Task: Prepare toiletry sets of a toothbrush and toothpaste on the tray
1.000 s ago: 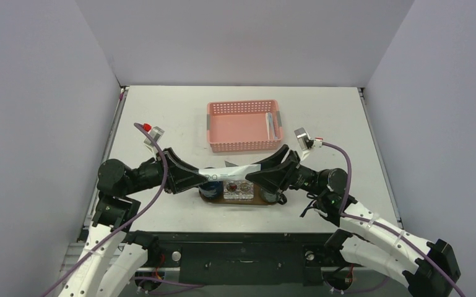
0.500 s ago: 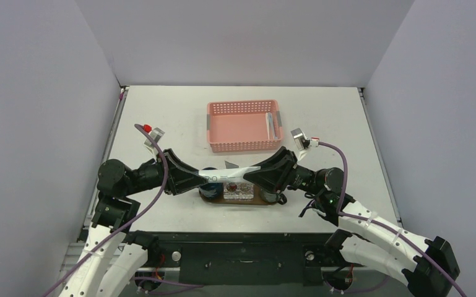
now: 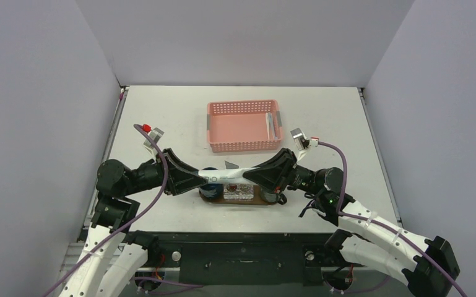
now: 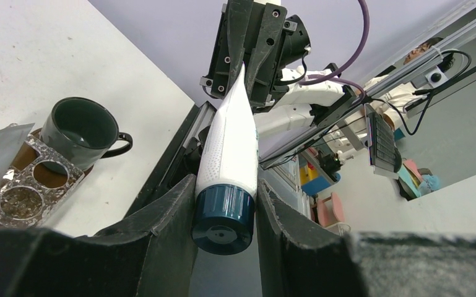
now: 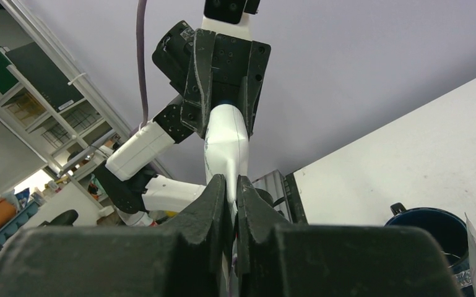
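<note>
From the overhead camera I see both arms meeting high over the near part of the worktop (image 3: 161, 117), and between them they hold one white toothpaste tube (image 3: 226, 176) in the air. The left end effector (image 3: 199, 178) is closed to a medium gap around the cap end. In its wrist view, the dark blue cap (image 4: 223, 219) sits between the two black fingers (image 4: 167, 216) and touches both. The right end effector (image 3: 252, 176) is closed almost fully. In its own camera, the fingers (image 5: 213, 198) pinch the flat, thin end of the tube, and only a very narrow slit stays between them. The tube lies nearly level, directly above the tray (image 3: 257, 198). This tray is the dark brown board near the front edge of the worktop, and the arms cover most of it. On the tray stands a dark blue mug (image 3: 208, 190) at the left end, another dark mug (image 3: 271, 197) at the right end, and a small clear holder (image 3: 238, 190) between them. Behind the tray, well apart, is the pink basket (image 3: 242, 145). At its right side lie some long pale items (image 3: 271, 124), too small for me to name.
</note>
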Robot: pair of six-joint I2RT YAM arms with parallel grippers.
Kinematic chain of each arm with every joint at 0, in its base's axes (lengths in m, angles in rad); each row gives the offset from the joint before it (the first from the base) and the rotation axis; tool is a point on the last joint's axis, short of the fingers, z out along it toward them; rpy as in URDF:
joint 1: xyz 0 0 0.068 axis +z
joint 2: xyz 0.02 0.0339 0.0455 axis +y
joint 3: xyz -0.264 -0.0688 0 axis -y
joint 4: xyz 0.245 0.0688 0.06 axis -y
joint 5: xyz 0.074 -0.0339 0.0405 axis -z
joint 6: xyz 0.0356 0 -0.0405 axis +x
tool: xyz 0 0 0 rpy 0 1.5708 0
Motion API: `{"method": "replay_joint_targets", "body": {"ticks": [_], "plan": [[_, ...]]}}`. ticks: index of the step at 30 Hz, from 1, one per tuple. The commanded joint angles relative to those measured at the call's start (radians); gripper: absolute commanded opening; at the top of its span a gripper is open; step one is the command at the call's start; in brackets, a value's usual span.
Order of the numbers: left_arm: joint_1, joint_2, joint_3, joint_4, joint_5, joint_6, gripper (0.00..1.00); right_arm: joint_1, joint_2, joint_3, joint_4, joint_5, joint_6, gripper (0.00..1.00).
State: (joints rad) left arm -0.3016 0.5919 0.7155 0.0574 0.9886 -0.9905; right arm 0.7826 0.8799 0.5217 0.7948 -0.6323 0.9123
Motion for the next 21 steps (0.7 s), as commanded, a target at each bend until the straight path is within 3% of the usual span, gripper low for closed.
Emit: {"method": "replay_joint_targets", "body": {"ticks": [1, 5, 6, 10, 15, 21], "plan": [[-0.001, 0.002, 0.039, 0.030, -0.019, 0.030, 0.08, 0.020, -0.006, 0.020, 0.047, -0.006, -0.024, 0.00], [-0.001, 0.008, 0.037, 0.000, -0.023, 0.051, 0.32, 0.021, -0.038, 0.046, -0.034, 0.022, -0.069, 0.00], [-0.001, 0.008, 0.037, -0.007, -0.027, 0.055, 0.42, 0.022, -0.043, 0.050, -0.064, 0.025, -0.086, 0.00], [-0.001, 0.010, 0.041, -0.041, -0.038, 0.084, 0.63, 0.023, -0.069, 0.077, -0.143, 0.044, -0.123, 0.00], [-0.001, 0.010, 0.040, -0.088, -0.051, 0.118, 0.78, 0.021, -0.111, 0.160, -0.350, 0.059, -0.224, 0.00], [-0.001, 0.007, 0.089, -0.260, -0.131, 0.244, 0.94, 0.020, -0.139, 0.288, -0.638, 0.087, -0.391, 0.00]]}}
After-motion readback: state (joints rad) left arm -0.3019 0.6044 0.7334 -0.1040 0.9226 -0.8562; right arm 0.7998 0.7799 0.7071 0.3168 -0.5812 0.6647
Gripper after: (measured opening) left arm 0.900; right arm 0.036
